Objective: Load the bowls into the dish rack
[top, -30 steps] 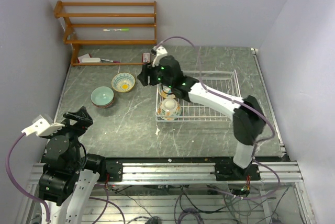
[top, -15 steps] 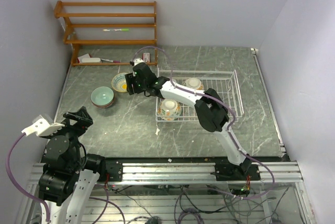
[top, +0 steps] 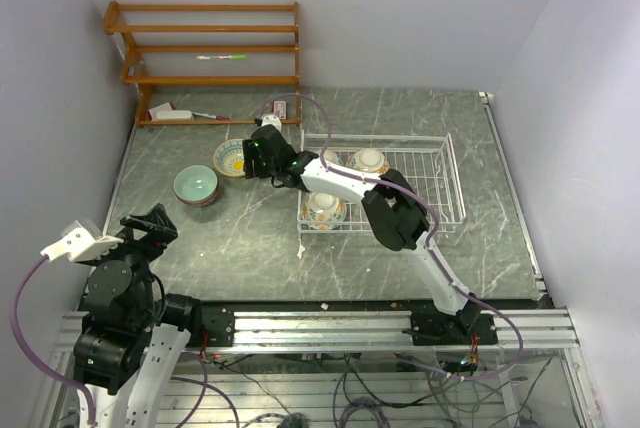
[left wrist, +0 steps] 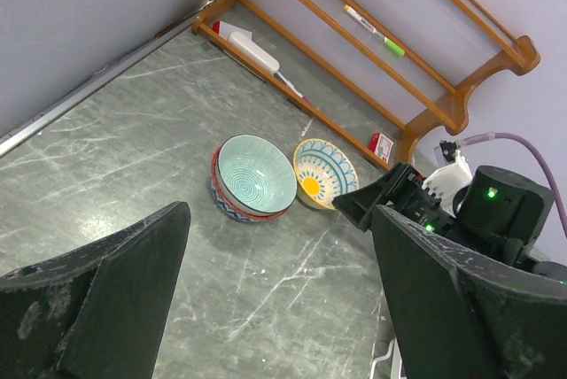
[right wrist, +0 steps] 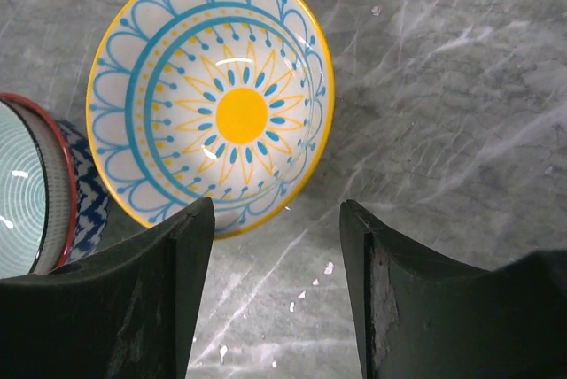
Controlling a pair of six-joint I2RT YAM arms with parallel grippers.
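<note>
A floral bowl (top: 235, 156) with a yellow sun centre and blue arcs sits on the table left of the white wire dish rack (top: 452, 178). My right gripper (top: 258, 152) is open and empty, just beside this bowl. In the right wrist view the bowl (right wrist: 213, 96) lies just beyond the open gripper (right wrist: 276, 212). A pale teal bowl (top: 195, 185) is stacked on a red-rimmed bowl further left. Three patterned bowls (top: 323, 208) (top: 370, 160) are in the rack. My left gripper (left wrist: 279, 215) is open and empty, far from the bowls.
A brown wooden shelf unit (top: 205, 48) stands at the back left with a pen and small items on it. The teal bowl stack (left wrist: 255, 175) and the floral bowl (left wrist: 323, 173) sit close together. Walls close in on the table's left and back.
My right arm has swung left from over the rack's back left corner to the floral bowl on the table. The left arm has not moved.
</note>
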